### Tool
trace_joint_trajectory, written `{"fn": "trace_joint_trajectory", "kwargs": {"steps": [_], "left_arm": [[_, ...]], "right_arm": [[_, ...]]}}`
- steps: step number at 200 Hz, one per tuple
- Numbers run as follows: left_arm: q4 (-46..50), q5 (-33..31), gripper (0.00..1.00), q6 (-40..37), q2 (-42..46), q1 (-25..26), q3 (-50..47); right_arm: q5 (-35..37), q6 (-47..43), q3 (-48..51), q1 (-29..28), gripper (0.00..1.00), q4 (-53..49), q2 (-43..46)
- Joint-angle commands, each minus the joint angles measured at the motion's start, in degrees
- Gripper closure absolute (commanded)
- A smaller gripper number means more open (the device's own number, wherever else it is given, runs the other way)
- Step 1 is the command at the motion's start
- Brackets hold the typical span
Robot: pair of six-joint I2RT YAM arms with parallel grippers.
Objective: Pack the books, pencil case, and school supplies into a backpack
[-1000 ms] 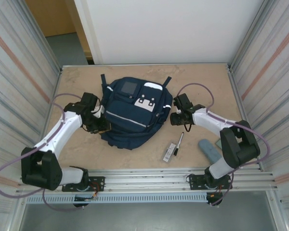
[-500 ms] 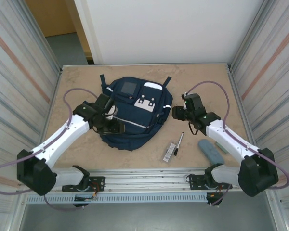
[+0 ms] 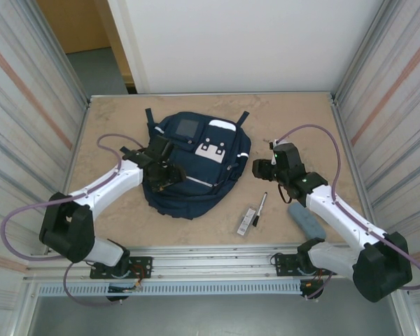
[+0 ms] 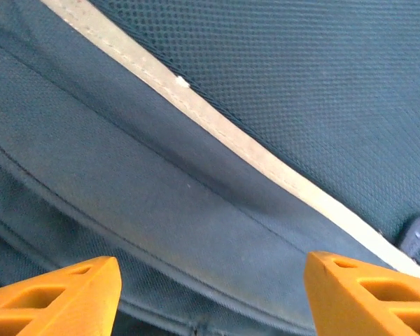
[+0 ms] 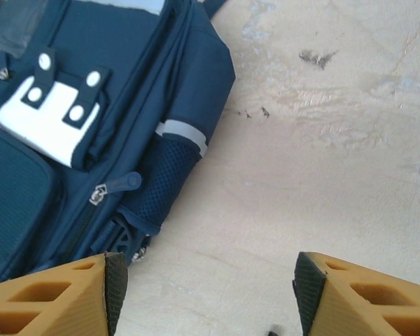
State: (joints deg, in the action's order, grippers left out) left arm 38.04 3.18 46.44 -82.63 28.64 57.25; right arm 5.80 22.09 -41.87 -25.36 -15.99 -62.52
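Observation:
The navy backpack (image 3: 196, 164) lies flat in the middle of the table, front panel up. My left gripper (image 3: 164, 175) hovers over its left half, open, with nothing between the orange fingers; in the left wrist view (image 4: 210, 297) they frame blue fabric (image 4: 161, 196) and a pale stripe (image 4: 231, 136). Just right of the backpack, my right gripper (image 3: 260, 168) stands open over bare table (image 5: 206, 294), with a zipper pull (image 5: 115, 187) to its left. The black pen (image 3: 261, 204) and the white-and-black bar (image 3: 247, 220) lie near the front. The grey-blue pencil case (image 3: 306, 222) lies partly under my right forearm. The books are out of view.
Corrugated metal walls (image 3: 28, 140) close in both sides of the table. A metal rail (image 3: 210, 255) with the arm bases runs along the near edge. Bare tabletop (image 3: 294, 115) lies behind and to the right of the backpack.
My left gripper moved from the backpack's left edge onto its top and opened wider. The right gripper opened wider too, and its forearm swung down over the pencil case.

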Motion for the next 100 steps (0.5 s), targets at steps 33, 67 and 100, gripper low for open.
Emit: {"fn": "trace_joint_trajectory", "kwargs": {"steps": [33,67,100], "left_arm": [[-10.19,-3.59,0.32,8.98,0.18,-1.05,-5.8],[-15.41,-4.39,0.49,12.42,-0.43,-1.29,-8.33],[-19.35,-2.48,0.81,13.93,3.01,-1.15,-10.08]], "right_arm": [[-1.75,1.4,-0.1,0.4,0.33,0.71,-0.28],[-2.43,1.94,0.6,0.28,0.33,1.82,-0.85],[-6.14,0.11,-2.21,0.44,0.31,-0.59,-4.46]]}}
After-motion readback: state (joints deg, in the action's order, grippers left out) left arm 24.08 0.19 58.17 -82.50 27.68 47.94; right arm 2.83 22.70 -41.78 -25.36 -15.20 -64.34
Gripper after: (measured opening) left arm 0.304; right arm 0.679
